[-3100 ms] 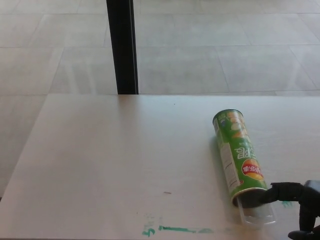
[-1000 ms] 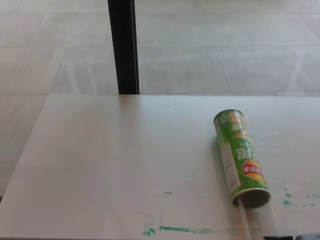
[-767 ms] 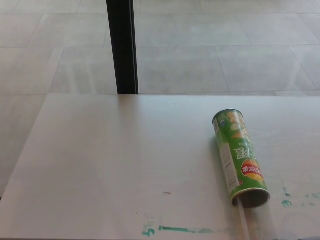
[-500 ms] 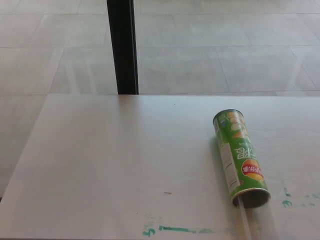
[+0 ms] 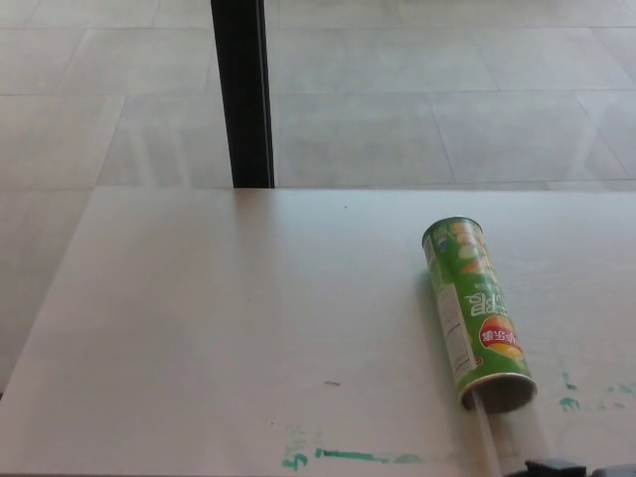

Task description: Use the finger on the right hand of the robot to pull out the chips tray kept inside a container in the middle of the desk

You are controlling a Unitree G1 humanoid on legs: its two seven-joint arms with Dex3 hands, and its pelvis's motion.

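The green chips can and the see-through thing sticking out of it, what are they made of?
The green chips can looks like cardboard with a glossy printed wrap: light gleams along its side, and its open mouth shows a thin, dull rim. The clear tray poking out of the mouth looks like thin transparent plastic, since the desk shows through it. The desk seems plain whitish laminate with a smooth surface.

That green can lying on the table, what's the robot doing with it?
The can lies on its side on the table, open end toward the robot. A clear tray sticks out of that end, partly pulled out. Only a black bit of the right hand peeks in at the bottom edge, just below the tray, not touching the can. The left hand isn't in view.
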